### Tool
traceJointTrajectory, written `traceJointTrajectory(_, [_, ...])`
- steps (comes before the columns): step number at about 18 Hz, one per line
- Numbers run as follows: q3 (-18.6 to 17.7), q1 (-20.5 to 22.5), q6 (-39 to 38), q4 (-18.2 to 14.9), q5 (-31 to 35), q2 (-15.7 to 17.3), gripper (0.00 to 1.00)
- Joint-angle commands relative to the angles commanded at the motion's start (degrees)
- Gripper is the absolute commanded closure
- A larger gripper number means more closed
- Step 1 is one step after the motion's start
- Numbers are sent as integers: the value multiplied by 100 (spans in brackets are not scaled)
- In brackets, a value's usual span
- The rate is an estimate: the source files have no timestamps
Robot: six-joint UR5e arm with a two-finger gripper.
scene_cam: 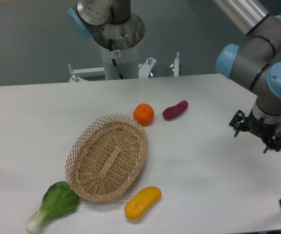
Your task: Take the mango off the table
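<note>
Mango [142,202] is seen lying flat near the front edge of the table [28,126], approx. mid-width: a smooth, elongated oval, yellow shading to orange at its far end, set diagonally. It is placed just beside the front rim of a wicker basket [107,157], possibly touching it; that can't be told for sure. The basket is an oval, woven of pale straw-coloured cane w/ an open lattice rim & a tighter woven floor, and it is positioned left of the table's centre.

At the front left corner a leafy green veg [55,204] is found, w/ dark glossy leaves & a white stalk end, its leaves right against the basket rim. Beyond the basket, toward the back edge, a round orange citrus [143,114] w/ a dimpled skin is set touching or nearly touching the lattice rim. Just to its right, apart from it, a dark purple-red sweet potato [175,110] is laid, stubby & tapered.

The tabletop is flat, white & matte.

Gripper [257,131] is held above the table near the right edge, well apart from the mango, on a grey arm w/ light blue joint caps. Its black fingers are seen small & edge-on; how far they are spread can't be told. Nothing is seen held.
</note>
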Motion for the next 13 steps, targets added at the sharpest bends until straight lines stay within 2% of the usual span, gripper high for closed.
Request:
traceJointTrajectory(9, [-17,-17,-70,9,0,0,0])
traceJointTrajectory(13, [-88,-35,-281,149,44,61,0])
